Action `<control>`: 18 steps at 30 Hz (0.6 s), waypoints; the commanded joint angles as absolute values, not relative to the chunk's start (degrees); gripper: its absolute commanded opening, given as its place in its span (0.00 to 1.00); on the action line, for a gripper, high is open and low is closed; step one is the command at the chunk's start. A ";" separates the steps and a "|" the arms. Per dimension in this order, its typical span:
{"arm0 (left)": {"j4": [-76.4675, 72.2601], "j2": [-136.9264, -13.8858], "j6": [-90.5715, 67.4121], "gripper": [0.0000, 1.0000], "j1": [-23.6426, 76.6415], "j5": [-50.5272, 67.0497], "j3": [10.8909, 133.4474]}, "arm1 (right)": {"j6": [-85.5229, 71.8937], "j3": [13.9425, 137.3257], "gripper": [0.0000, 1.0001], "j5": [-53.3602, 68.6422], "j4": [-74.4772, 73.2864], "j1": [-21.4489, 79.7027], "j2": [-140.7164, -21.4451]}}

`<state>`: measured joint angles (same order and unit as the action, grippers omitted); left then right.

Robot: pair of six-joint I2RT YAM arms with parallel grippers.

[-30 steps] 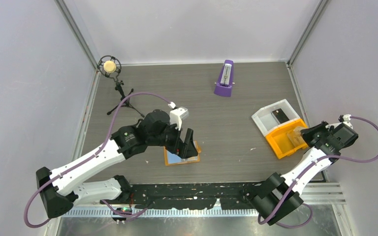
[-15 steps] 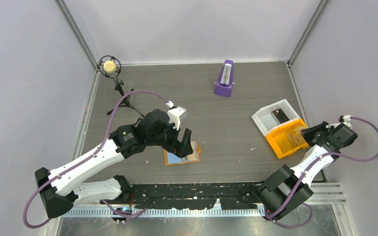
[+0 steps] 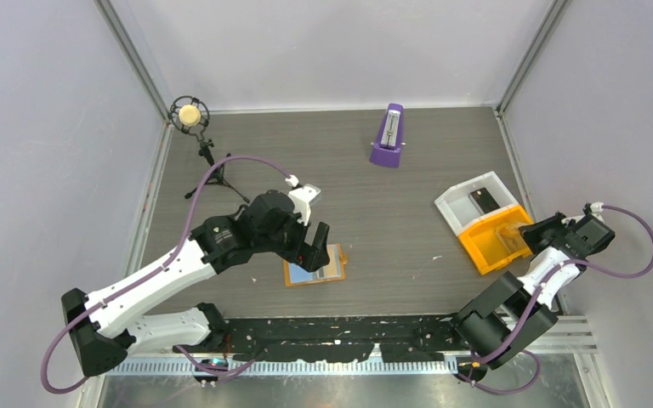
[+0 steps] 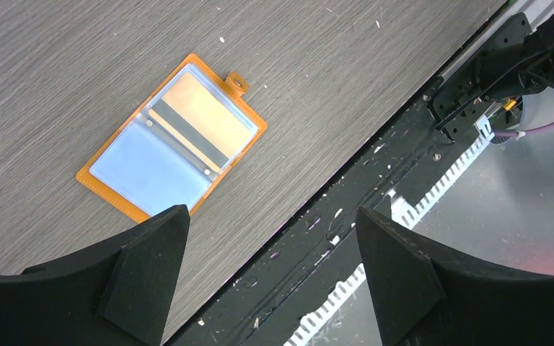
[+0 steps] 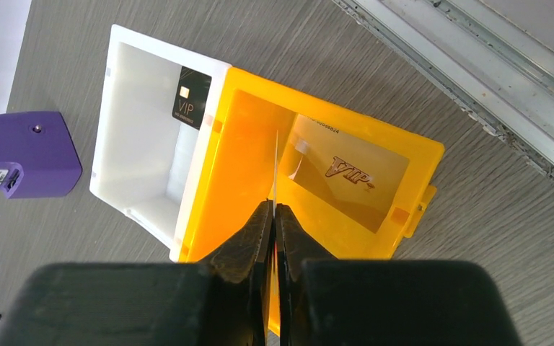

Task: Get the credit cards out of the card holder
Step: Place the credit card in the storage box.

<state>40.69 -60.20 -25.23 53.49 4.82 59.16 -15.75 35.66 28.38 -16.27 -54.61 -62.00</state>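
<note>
Nearest the arm bases, the card holder (image 4: 236, 81) lies opened flat on the grey wood-grain desk (image 3: 391, 195), close to the desk's front edge, its snap tab sticking out from one corner. Only one clear pocket is filled: bare light blue lining (image 4: 148, 173) in one half and a grey-striped card (image 4: 202, 119) in the other. Just above the card holder hangs the left end effector (image 4: 270, 216), its two black fingers (image 4: 144, 274) spread wide apart and touching nothing. Well to the right of the card holder and slightly farther back, the right end effector (image 5: 274, 213) is pinched together on a thin card (image 5: 276, 162), seen edge-on and standing upright over an orange bin (image 5: 242, 166). A VIP-lettered card (image 5: 350, 176) lies flat on that bin's floor. A white bin (image 5: 137, 122) sits touching the orange bin on the side farther from the arm bases, with a black VIP card (image 5: 191, 96) leaning in one of its corners. Beyond the card holder and somewhat to its right, a purple metronome (image 3: 388, 136) stands upright. Farthest back and to the left of the card holder, a small microphone (image 3: 190, 114) on a tripod occupies the desk's rear corner.
</note>
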 commanded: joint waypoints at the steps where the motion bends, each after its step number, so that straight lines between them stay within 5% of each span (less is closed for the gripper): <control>1: 40.32 -60.42 -24.70 0.89 53.35 3.67 61.62 | -16.92 35.91 0.12 27.97 -11.47 -54.94 -63.13; 18: 40.71 -59.85 -24.61 0.88 53.35 2.99 61.94 | -17.98 36.12 0.16 26.45 -10.06 -54.98 -65.76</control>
